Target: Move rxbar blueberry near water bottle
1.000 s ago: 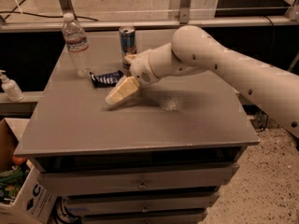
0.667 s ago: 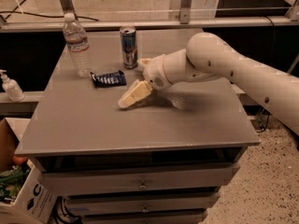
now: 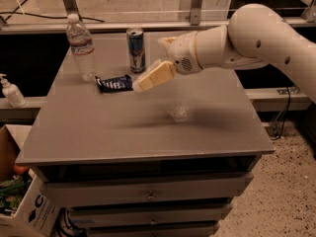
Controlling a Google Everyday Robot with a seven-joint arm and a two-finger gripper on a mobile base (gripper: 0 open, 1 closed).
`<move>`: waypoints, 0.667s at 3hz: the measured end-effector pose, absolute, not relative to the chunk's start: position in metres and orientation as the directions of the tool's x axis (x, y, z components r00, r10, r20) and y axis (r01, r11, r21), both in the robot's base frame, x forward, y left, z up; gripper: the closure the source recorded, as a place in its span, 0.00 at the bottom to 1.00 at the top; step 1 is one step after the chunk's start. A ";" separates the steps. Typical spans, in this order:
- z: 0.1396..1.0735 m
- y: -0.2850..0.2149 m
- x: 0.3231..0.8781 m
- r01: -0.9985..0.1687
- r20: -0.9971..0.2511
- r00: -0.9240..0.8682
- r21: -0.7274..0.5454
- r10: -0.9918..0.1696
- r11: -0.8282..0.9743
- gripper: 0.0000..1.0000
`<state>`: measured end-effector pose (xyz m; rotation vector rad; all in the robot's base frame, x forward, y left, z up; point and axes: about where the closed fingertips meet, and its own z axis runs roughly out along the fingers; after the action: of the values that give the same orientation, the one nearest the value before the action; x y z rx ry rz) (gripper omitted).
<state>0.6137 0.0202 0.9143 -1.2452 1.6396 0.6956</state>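
The small flat snack bar in a dark navy-blue wrapper with pale lettering [image 3: 114, 84] lies flat on the grey surface [image 3: 123, 127], towards its far left part. Its left end sits just beside the base of the clear ribbed plastic water bottle with a white cap and pale label band [image 3: 81, 48], which stands upright behind and to the left of it. I cannot tell whether the 2 touch.

The cream-coloured claw [image 3: 143, 83] reaches in from the right on the end of the white arm [image 3: 256, 38], angled down and to the left. Its tip lines up with the bar's right end in this view, but is raised well clear of it. The claw is open and does not have hold of the wrapper; nothing is lifted off the surface.

A tall blue-and-silver drink can [image 3: 136, 49] stands just behind the claw, to the right of the bottle.

Judged by position alone, the main part of the job looks done: the bar is already near the bottle. What seems left is for the claw to keep clear of the bar without clipping the can. At most 1 small nudge leftward would tighten the gap.
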 end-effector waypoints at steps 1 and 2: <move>0.915 0.021 0.614 -0.941 -0.909 -0.051 -0.095 -0.414 0.324 0.00; 0.934 0.005 0.620 -0.935 -0.905 -0.025 -0.130 -0.426 0.331 0.00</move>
<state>0.6202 0.0050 0.9336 -1.2529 1.6234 0.6560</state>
